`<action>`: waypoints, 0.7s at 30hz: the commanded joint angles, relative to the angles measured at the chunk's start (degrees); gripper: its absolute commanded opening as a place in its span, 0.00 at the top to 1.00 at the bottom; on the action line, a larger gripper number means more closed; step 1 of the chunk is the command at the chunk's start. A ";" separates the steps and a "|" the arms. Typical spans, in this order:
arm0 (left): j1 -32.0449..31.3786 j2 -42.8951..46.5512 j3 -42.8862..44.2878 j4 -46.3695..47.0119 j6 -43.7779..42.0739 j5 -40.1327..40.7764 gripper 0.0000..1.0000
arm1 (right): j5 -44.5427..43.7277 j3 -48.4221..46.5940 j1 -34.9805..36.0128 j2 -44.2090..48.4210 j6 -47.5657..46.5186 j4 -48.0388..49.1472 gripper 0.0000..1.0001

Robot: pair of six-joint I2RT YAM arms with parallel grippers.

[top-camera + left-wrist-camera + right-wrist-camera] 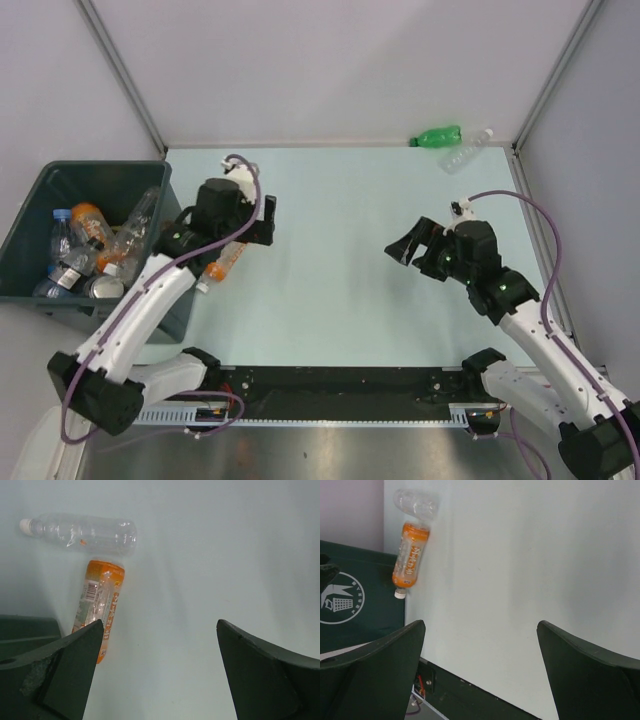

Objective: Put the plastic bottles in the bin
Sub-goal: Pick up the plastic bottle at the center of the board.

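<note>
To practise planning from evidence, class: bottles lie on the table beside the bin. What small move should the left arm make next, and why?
Probably shift the left end effector sideways over the orange bottle, then lower it. Its jaws stand open and empty, and in the left wrist view that bottle lies off-centre, partly behind one finger, close to the bin.

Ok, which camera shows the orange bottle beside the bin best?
Right wrist: the orange bottle shows whole, white cap to base, beside the bin. Left wrist shows it closer, but a finger hides its cap end. From the top, the left arm covers its base end.
</note>
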State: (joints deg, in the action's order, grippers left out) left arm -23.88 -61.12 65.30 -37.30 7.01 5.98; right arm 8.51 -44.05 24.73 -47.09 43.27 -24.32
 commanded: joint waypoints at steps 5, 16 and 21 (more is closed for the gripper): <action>-4.25 -11.38 -0.61 0.74 -0.24 23.80 0.00 | 0.27 2.04 -0.74 -1.16 -2.84 2.08 0.00; -3.72 -28.42 -1.23 0.83 -1.56 29.87 0.00 | 4.23 4.50 -3.20 -5.03 -1.96 5.50 0.00; 0.93 -32.65 1.06 2.30 -2.08 25.33 0.00 | 4.58 4.85 -3.55 -6.26 -1.87 6.82 0.00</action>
State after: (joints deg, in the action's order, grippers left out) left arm -26.63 -92.79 64.23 -37.41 6.37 32.73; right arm 11.77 -39.51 21.56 -52.88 41.71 -20.93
